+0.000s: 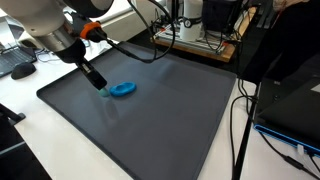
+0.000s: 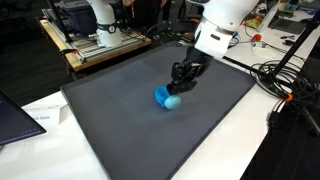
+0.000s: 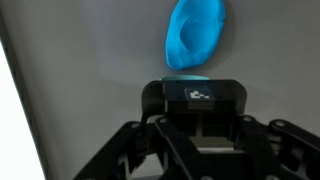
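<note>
No readable text, labels or numbers except partly readable print on a white card at left in the second exterior view; small white mark on gripper (image 3: 197, 118) body illegible.

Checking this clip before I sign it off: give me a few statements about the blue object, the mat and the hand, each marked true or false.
1. The blue object lies on the dark grey mat. True.
2. The hand is lifted high above the mat, far from the blue object. False: in both exterior views it is down at the blue object, right beside it.
3. The hand's fingers stand wide open. False: they are half closed, holding a light teal object.
4. In the wrist view the blue object shows just beyond the hand. True.
5. Several other small items lie on the mat. False: only the blue object is on it.
</note>
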Available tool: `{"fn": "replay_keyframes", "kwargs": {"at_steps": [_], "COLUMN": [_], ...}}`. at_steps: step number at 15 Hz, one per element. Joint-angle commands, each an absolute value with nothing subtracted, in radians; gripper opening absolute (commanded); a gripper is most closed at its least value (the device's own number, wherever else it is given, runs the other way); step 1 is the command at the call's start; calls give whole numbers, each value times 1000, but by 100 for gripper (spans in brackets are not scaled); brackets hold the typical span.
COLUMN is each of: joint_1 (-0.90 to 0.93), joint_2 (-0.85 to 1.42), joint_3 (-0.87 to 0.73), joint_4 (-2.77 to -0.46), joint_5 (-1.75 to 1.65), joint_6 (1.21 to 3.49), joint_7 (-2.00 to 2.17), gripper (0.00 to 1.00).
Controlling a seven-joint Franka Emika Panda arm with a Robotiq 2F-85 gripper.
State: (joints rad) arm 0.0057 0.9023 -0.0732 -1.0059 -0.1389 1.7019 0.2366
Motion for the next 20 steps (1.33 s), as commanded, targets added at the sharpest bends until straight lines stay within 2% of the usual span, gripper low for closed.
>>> {"fn": "replay_keyframes", "kwargs": {"at_steps": [1, 20], "joint_1": [-2, -159], "joint_2": [895, 793], "joint_3": [-76, 5], "joint_4": [-1007, -1125], "joint_5": [-117, 90], "joint_6": [1695, 1722], "joint_7": [225, -24], "gripper": [22, 22]}}
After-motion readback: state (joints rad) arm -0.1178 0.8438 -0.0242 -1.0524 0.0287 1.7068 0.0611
